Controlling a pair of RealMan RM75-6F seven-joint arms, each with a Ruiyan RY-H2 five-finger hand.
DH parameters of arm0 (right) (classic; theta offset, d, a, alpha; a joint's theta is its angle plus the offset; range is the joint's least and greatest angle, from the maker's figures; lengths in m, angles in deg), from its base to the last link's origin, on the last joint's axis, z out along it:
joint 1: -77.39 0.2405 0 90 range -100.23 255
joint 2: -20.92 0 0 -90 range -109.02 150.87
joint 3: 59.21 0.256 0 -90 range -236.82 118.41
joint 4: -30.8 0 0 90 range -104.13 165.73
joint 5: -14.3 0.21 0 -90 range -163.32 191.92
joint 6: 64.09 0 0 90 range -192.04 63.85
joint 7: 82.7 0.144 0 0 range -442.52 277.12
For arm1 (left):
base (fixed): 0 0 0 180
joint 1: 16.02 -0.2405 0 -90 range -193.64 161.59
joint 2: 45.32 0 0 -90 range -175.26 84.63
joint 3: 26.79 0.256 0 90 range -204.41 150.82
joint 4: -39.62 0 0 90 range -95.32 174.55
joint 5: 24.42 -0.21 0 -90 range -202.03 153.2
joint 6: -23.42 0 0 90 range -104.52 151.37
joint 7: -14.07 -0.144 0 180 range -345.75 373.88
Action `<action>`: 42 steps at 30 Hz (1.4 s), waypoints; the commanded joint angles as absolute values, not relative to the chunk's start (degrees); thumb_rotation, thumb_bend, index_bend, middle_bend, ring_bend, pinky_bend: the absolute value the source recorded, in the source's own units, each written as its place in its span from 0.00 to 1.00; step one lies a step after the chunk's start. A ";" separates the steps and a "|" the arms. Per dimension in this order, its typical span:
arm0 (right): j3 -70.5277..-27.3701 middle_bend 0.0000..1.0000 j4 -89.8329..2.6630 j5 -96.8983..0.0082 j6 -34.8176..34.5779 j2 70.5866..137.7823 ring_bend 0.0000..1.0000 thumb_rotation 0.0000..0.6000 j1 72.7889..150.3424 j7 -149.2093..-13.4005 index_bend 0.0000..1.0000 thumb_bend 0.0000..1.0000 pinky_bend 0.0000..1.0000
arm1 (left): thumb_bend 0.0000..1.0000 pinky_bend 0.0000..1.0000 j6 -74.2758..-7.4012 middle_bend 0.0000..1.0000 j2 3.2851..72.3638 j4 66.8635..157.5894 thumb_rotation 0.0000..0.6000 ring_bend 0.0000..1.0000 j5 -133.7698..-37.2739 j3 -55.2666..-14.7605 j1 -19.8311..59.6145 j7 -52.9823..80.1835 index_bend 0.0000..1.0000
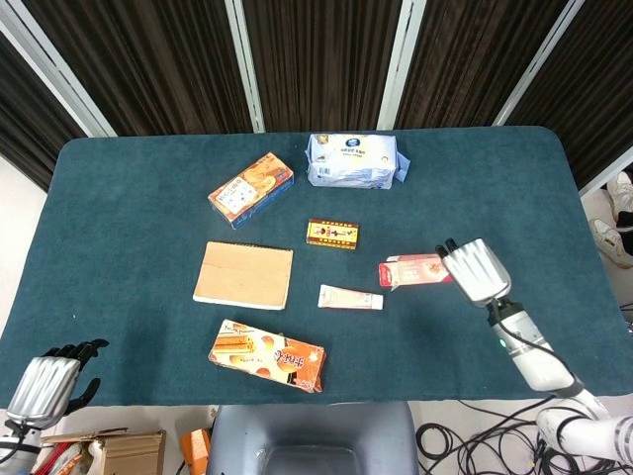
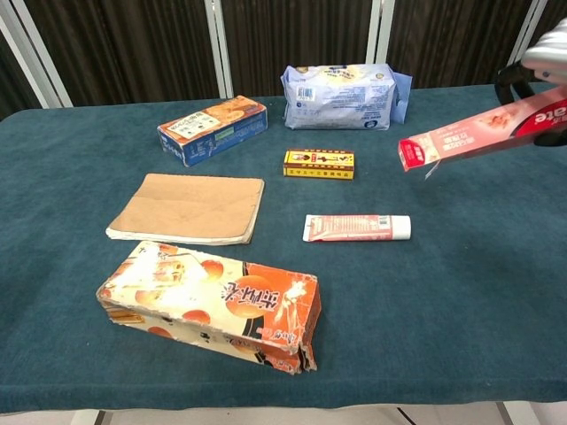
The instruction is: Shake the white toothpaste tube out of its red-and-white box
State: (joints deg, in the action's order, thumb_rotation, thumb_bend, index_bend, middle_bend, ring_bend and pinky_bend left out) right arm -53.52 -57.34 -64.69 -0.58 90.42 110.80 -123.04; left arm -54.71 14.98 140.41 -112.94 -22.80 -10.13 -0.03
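Right hand (image 1: 477, 269) at right of frame grasps red-and-white box (image 2: 478, 135), lifted clear of table (image 1: 148, 198), open end facing frame left. White toothpaste tube (image 1: 350, 298) lies flat on table at centre, apart from box. Left hand (image 1: 45, 381) at lower left corner, off table; fingers curled, holding nothing.

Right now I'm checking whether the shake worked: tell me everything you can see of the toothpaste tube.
The toothpaste tube lies flat on the teal table, fully out of its box, which the right hand holds apart from it. It looks like soft plastic, pinkish-red print on white, with a white cap at one end and a flat crimped end at the other. Only the tabletop touches it.
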 commanded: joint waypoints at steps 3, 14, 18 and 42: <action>-53.24 0.56 -44.85 -59.81 -5.88 101.84 0.85 1.00 111.78 -118.21 0.63 0.65 0.84 | 0.36 0.49 -54.48 0.41 15.05 140.30 1.00 0.41 -112.74 -22.82 -10.05 -0.09 0.31; -53.85 0.55 -30.59 -62.36 -3.58 113.33 0.85 1.00 111.48 -108.08 0.56 0.49 0.84 | 0.36 0.49 -54.03 0.41 15.12 140.12 1.00 0.41 -112.48 -22.88 -9.81 0.02 0.31; -54.47 0.49 -28.47 -64.51 -1.76 113.94 0.85 1.00 110.83 -103.92 0.49 0.35 0.84 | 0.36 0.49 -53.90 0.41 15.17 140.10 1.00 0.41 -112.79 -22.79 -9.67 -0.12 0.31; -59.42 0.41 -52.91 -74.73 16.53 98.75 0.32 1.00 99.76 -92.26 0.39 0.22 0.32 | 0.36 0.49 -55.36 0.41 15.09 140.17 1.00 0.41 -112.68 -22.99 -10.30 -0.49 0.31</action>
State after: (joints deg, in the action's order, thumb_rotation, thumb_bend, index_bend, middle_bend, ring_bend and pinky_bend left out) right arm -57.60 -46.25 -72.95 12.64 102.89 103.74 -93.75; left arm -55.16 15.04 140.22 -112.62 -22.93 -10.21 -0.43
